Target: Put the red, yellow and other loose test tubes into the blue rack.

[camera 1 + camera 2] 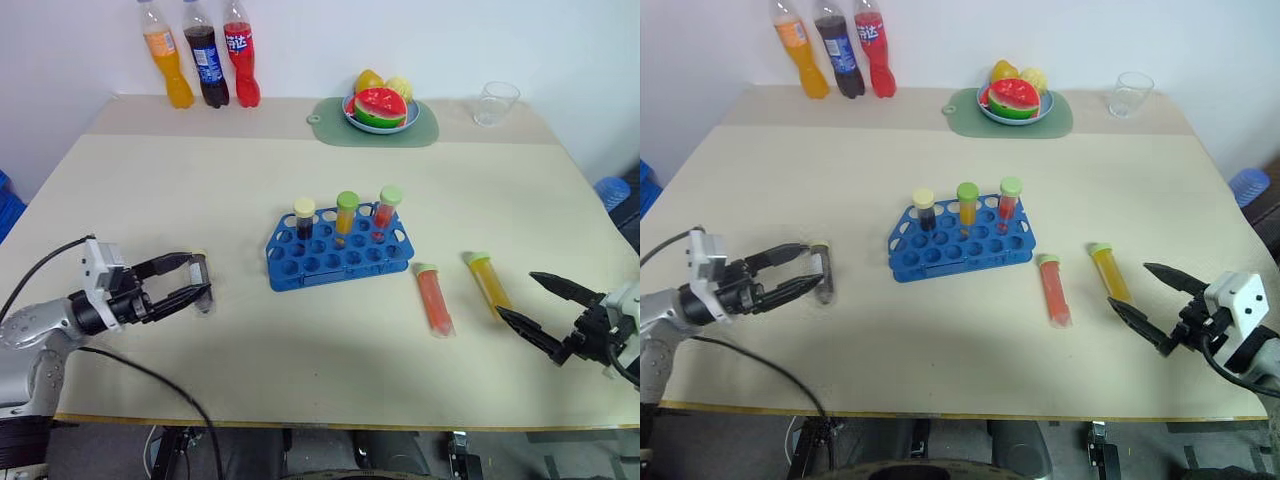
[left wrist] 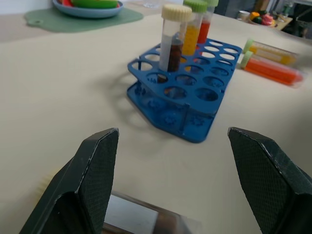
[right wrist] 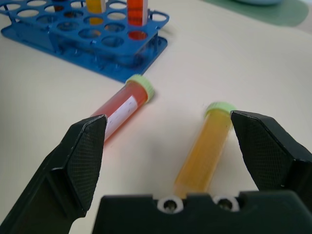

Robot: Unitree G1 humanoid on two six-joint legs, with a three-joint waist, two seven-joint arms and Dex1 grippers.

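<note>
Red tube (image 1: 435, 299) and yellow tube (image 1: 488, 281), green-capped, flat beside blue rack (image 1: 338, 250)

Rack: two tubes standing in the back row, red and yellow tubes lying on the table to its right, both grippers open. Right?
Not quite. The rack holds three upright tubes, not two: a dark one, an orange one and a red one, as the left eye view shows. The rest holds: red tube and yellow tube lie to its right, and the left gripper and right gripper are open.

Six test tubes (image 1: 435, 298), three bottles (image 1: 208, 55)
</note>
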